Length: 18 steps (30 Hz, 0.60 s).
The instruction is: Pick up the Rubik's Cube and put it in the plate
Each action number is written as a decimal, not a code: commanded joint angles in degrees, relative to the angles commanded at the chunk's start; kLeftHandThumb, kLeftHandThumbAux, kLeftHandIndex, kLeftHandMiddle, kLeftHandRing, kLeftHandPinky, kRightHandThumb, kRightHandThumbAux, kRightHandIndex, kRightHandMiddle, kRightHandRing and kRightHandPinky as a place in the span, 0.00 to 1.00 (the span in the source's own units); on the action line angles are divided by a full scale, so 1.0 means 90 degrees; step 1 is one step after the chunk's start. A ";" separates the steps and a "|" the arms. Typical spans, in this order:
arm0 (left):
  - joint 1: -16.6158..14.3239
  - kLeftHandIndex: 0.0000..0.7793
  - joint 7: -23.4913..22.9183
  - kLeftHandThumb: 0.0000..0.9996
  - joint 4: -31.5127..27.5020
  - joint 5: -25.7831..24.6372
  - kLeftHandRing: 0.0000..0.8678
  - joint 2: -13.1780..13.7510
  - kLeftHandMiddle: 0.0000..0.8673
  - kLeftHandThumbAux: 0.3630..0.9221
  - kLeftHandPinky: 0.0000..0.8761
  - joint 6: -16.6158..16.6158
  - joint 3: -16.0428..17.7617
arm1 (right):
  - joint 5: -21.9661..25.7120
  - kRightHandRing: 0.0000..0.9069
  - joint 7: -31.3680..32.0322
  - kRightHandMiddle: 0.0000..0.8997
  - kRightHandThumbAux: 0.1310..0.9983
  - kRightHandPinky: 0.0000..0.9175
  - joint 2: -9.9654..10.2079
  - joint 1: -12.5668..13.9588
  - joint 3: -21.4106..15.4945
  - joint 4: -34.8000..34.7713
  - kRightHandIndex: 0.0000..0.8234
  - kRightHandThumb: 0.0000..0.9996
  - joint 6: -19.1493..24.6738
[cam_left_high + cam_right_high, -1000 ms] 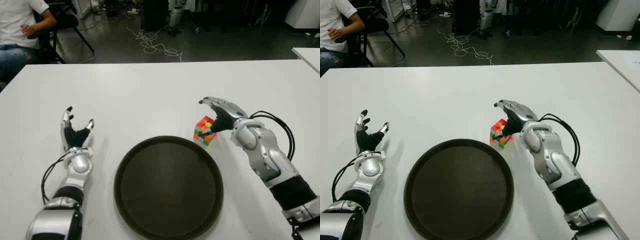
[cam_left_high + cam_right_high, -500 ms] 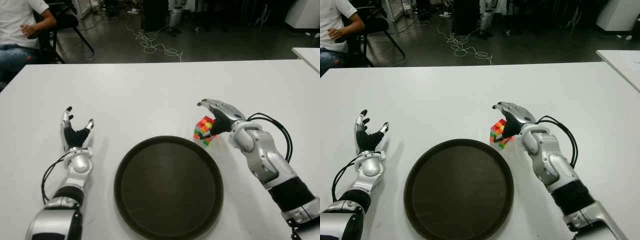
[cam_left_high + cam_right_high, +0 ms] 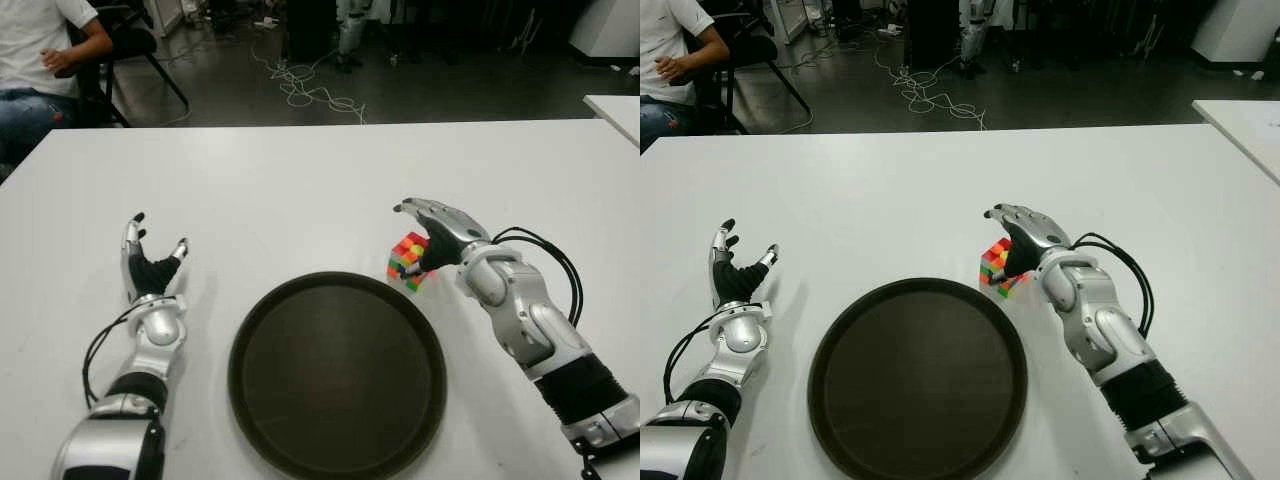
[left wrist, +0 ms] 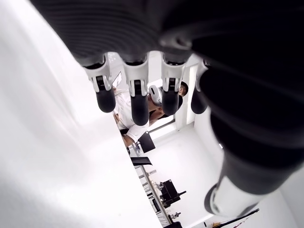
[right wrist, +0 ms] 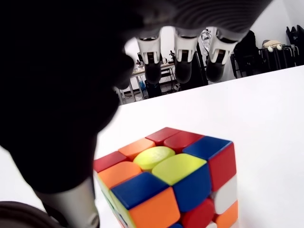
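The Rubik's Cube (image 3: 406,260) stands on the white table (image 3: 300,190), just beyond the far right rim of the dark round plate (image 3: 240,340). My right hand (image 3: 425,228) hovers over the cube's right side. In the right wrist view its fingers (image 5: 183,61) stretch out straight above the cube (image 5: 175,180) without touching it, and the thumb (image 5: 61,142) hangs beside the cube. My left hand (image 3: 150,265) shows to the left of the plate, palm facing right, fingers (image 4: 135,95) spread and holding nothing. Nothing lies in the plate.
A person sits on a chair (image 3: 40,70) past the table's far left corner. Cables (image 3: 305,90) lie on the floor behind the table. A second white table's corner (image 3: 615,105) shows at the far right.
My right hand has dipped slightly. The cube, the plate and my left hand have not moved.
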 joint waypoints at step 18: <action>0.0037 0.11 -0.0040 0.00 -0.0024 -0.0002 0.13 -0.0003 0.12 0.72 0.12 -0.0147 0.0011 | 0.0057 0.00 -0.0054 0.00 0.80 0.00 0.0053 -0.0043 -0.0063 0.0178 0.00 0.00 0.0037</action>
